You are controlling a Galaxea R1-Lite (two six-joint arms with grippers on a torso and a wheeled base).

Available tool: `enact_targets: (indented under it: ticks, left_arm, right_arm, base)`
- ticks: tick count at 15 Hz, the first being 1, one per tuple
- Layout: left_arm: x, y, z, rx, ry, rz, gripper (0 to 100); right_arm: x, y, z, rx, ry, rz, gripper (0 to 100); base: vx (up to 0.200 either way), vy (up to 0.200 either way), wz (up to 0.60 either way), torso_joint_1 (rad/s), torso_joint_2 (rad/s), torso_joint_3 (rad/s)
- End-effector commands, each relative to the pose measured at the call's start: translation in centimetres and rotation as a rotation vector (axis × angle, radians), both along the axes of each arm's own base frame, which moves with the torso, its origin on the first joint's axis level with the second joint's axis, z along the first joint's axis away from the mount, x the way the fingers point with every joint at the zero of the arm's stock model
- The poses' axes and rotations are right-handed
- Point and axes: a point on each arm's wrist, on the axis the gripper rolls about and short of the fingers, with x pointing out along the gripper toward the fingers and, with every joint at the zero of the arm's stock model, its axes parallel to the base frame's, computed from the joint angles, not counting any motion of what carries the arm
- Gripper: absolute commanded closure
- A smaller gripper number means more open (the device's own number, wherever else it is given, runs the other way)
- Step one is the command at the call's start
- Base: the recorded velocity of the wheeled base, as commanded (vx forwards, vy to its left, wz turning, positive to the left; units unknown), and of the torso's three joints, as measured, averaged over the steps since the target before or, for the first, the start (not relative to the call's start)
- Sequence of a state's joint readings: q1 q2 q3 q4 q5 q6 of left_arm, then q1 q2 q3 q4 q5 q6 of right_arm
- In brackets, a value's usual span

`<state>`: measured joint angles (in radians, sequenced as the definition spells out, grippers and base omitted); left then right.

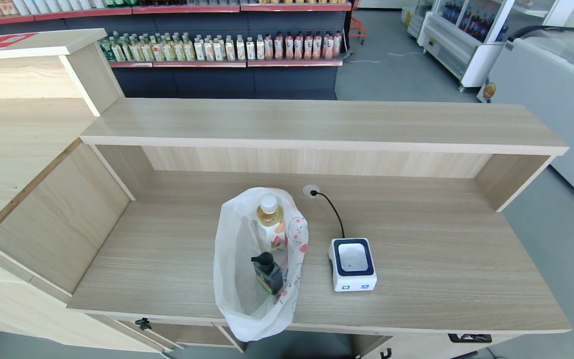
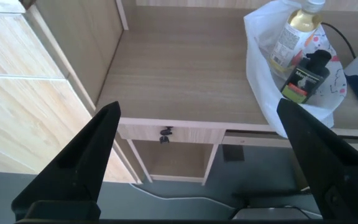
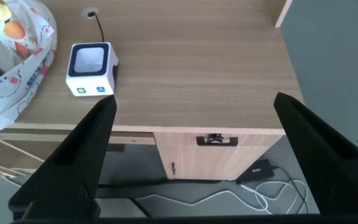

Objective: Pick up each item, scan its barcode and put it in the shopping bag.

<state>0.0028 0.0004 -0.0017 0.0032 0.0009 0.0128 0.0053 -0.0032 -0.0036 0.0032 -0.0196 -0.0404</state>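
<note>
A: Head cam?
B: High up, tilted down and forward, whole counter [image 1: 441, 249] in frame. Far.
A: Wrists?
B: Back off the counter's near edge, closer.
Shopping bag [image 2: 260, 93] sits beyond the left claw [image 2: 197, 104], scanner [image 3: 91, 62] beyond the right claw [image 3: 194, 98].
A: Overlap?
B: All three share bag and scanner.

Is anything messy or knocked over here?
Only a little: the shopping bag droops over the counter's front edge. The juice bottle and pump bottle sit inside it, nothing has spilled, and the scanner sits flat.
</note>
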Motion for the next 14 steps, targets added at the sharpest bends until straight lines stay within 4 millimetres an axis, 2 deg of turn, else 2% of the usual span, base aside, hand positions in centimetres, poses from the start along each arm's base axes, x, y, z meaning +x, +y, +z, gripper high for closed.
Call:
enact_targets:
  ticks: [1, 5, 9, 14]
  left_arm:
    - [0.00, 0.00, 0.00, -0.002, 0.000, 0.001, 0]
    - [0.02, 0.00, 0.00, -0.002, 0.003, -0.001, 0]
    - [0.00, 0.00, 0.00, -0.008, 0.000, -0.001, 0]
    - [0.00, 0.00, 0.00, -0.008, 0.000, -0.001, 0]
  right_arm:
    - [0.03, 0.00, -0.01, -0.001, 0.004, 0.000, 0]
    - [0.03, 0.00, -0.01, -0.001, 0.004, 0.000, 0]
    - [0.03, 0.00, -0.01, -0.012, 0.004, 0.000, 0]
    - [0.03, 0.00, -0.01, -0.009, 0.004, 0.000, 0]
  base:
    - [0.000, 0.000, 0.00, 0.000, 0.00, 0.000]
    - [0.000, 0.000, 0.00, 0.000, 0.00, 0.000]
    - [0.200, 0.000, 0.00, 0.000, 0.00, 0.000]
    - [0.000, 0.000, 0.00, 0.000, 0.00, 0.000]
